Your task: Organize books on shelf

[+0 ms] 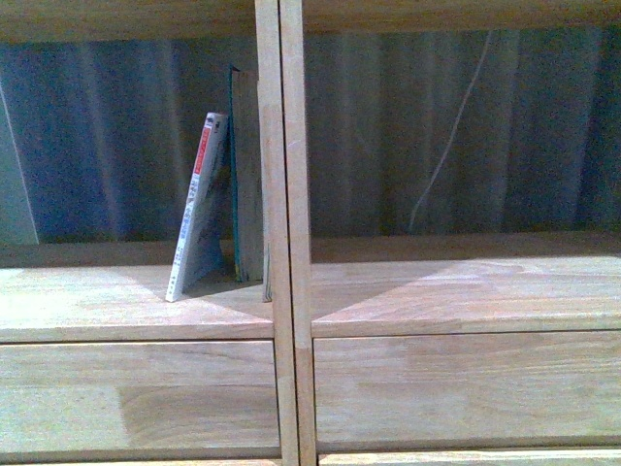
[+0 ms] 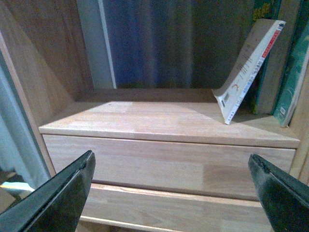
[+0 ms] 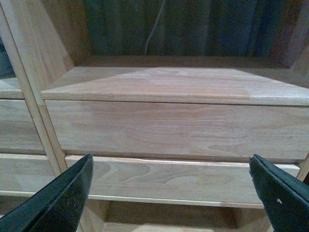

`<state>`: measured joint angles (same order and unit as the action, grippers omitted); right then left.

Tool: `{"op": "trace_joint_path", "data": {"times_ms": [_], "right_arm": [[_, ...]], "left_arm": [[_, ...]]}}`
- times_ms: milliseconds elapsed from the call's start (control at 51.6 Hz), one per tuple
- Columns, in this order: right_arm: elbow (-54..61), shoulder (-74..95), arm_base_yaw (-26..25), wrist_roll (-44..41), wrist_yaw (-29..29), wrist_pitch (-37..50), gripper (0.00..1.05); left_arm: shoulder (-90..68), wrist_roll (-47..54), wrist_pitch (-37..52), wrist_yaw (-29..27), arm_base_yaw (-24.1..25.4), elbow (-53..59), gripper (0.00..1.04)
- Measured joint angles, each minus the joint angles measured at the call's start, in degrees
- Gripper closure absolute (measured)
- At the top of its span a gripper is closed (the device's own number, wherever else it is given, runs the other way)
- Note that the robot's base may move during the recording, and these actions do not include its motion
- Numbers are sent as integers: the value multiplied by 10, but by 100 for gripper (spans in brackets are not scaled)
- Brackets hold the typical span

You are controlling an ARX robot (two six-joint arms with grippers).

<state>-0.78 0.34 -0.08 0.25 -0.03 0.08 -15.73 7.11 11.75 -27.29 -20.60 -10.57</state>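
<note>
The white paperback [image 1: 200,206] leans in the left compartment of the shelf [image 1: 136,301], its top tipped right against the teal book [image 1: 236,175], which stands upright with another teal book between it and the central divider [image 1: 283,194]; the right compartment holds no books that I can see; a pale cable [image 1: 448,136] hangs behind it. The left tool [image 2: 171,193] has its jaws spread wide and empty, low in front of the drawer front [image 2: 169,164], well left of the leaning book; the right tool [image 3: 171,193] is likewise open, gripping nothing. To my eye the paperback wants standing straight; the left tool should rise, move right, and push gently at the foot rather than the top, lest the thin book slide flat.
</note>
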Motion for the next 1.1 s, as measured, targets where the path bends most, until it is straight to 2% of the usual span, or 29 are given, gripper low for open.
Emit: {"op": "trace_joint_path", "data": {"times_ms": [39,116,174,562,620,697,1104], "right_arm": [[0,0,0,0,0,0,7],[0,0,0,0,0,0,7],[0,0,0,0,0,0,7],[0,0,0,0,0,0,7],[0,0,0,0,0,0,7],[0,0,0,0,0,0,7],[0,0,0,0,0,0,7]], "left_arm": [[17,-10,-18,-5,-18,6,8],[44,-37,-83,37,-19,7,18],[58,-48,-101,66,-7,19,27],[111,-66,-115,186,111,60,93],[120,-68,-119,254,164,65,102],[125,-70,-120,263,199,70,102],[154,-70,-119,273,203,99,102]]}}
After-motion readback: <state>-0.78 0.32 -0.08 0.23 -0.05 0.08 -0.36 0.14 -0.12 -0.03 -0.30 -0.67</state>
